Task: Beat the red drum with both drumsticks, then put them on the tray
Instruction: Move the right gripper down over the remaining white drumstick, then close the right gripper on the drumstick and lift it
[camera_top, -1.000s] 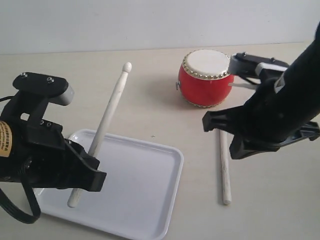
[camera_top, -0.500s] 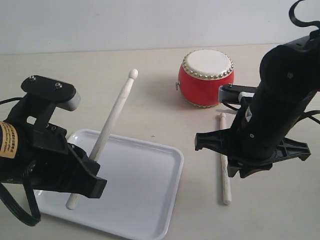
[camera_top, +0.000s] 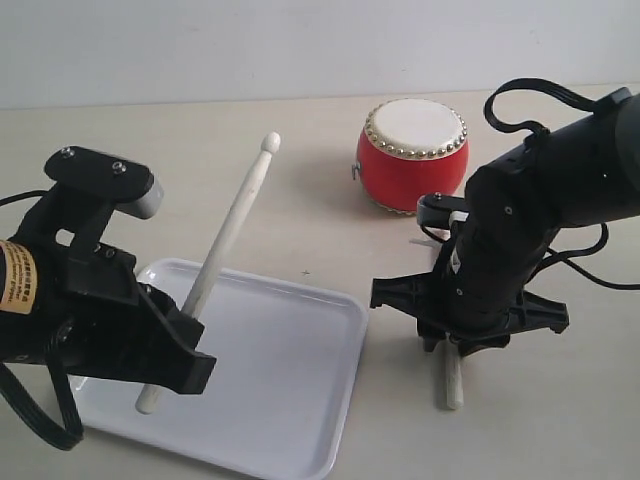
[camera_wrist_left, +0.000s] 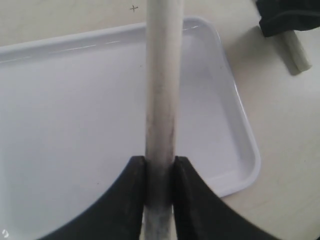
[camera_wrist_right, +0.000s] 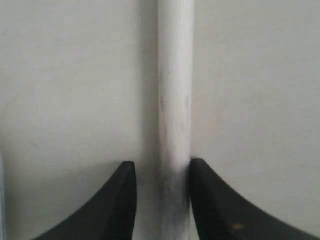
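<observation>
Left gripper (camera_wrist_left: 160, 167): we see jaws clamped on one drumstick (camera_wrist_left: 162, 75), tilted above the tray (camera_top: 300, 420).
Right gripper (camera_wrist_right: 163, 167): jaws parted, straddling the other drumstick (camera_wrist_right: 175, 90), which lies on the tabletop (camera_top: 560, 420) beside the tray.
Red drum (camera_top: 411, 160): upright, behind the right gripper; we see nothing touching it.

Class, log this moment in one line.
left gripper: shut on held stick, over tray | right gripper: open, astride lying stick | drum: upright
</observation>
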